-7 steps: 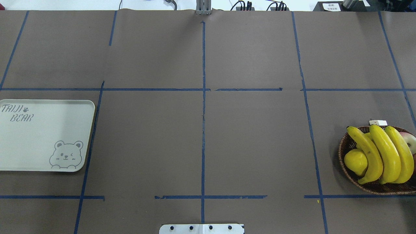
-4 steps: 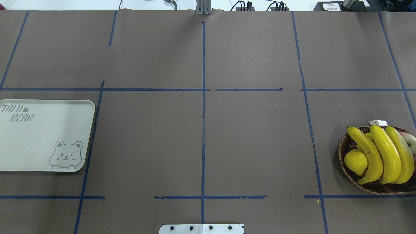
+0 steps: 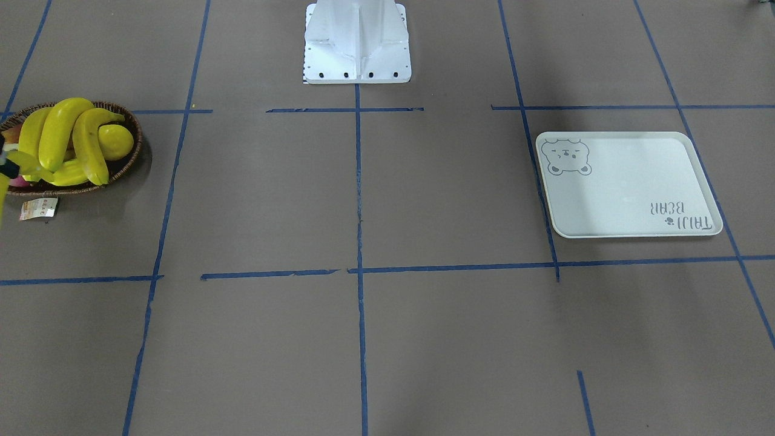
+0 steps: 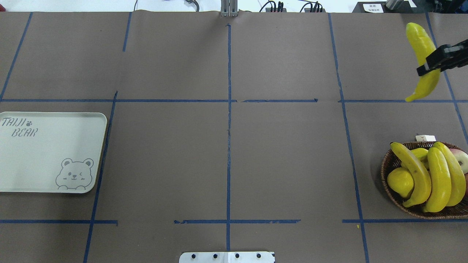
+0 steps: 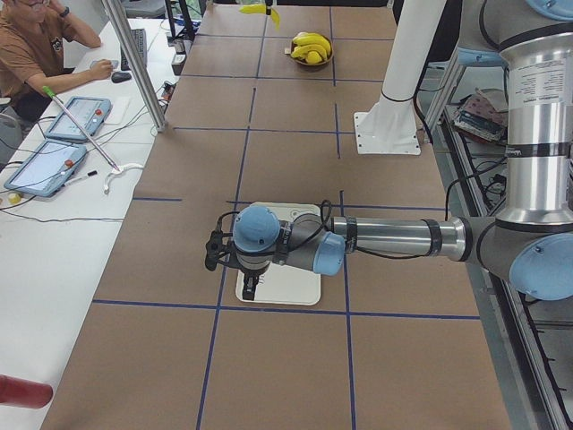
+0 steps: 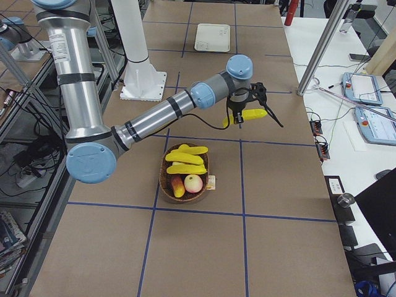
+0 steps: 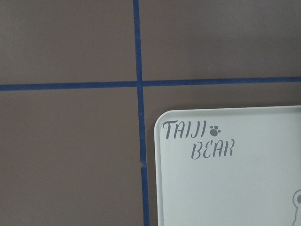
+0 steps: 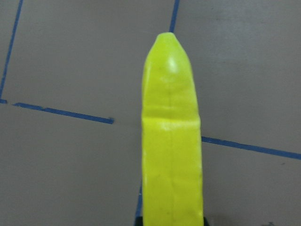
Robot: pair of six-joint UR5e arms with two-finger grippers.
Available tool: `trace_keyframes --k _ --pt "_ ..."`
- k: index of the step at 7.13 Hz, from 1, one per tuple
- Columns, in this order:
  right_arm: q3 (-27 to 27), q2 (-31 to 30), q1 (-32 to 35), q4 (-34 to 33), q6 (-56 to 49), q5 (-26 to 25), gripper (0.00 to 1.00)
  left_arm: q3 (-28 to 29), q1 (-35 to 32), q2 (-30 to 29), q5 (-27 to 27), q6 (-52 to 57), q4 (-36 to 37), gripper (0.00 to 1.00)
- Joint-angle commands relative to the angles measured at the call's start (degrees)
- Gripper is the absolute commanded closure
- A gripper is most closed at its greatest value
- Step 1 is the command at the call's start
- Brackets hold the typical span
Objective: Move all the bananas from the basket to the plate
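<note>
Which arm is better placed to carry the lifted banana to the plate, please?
Right: the right gripper is shut on the banana, raised beyond the basket. The left gripper hangs by the plate at the table's other end.

Glossy bananas (image 4: 437,179), woven wicker basket (image 4: 409,210), matt plate (image 4: 44,157)

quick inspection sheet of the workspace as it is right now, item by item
surface: brown-papered table with blue tape grid; no spills seen
job's things: held banana in the air, clear of the table; three bananas lie in the basket; plate holds nothing
clutter: lemon and apple in the basket, paper tag beside it
grippers: right gripper shut on the held banana; left gripper near the plate, open or shut cannot be told
cables: black cables at the table's far edge
surroundings: person seated at a side bench with tablets
</note>
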Motion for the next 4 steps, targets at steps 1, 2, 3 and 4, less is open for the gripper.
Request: trace_keyframes --k 1,2,3,4 --pt "1.48 8.82 -10.89 -0.20 19.31 -3.67 0.97 0.18 7.60 -2.89 0.56 -19.09 -13.23 0.00" --pt "4.10 10.77 -16.52 -0.20 27.66 -7.88 0.97 1.31 11.65 -4.91 0.91 -30.68 -22.95 0.00" --pt "6.65 11.83 -21.97 -0.03 34.62 -12.70 0.97 1.23 14.82 -7.45 2.57 -41.59 -28.53 0.01" --pt "6.94 13.24 -26.37 1.89 40.43 -17.10 0.97 0.89 19.64 -11.22 5.11 -52.23 -32.85 0.01"
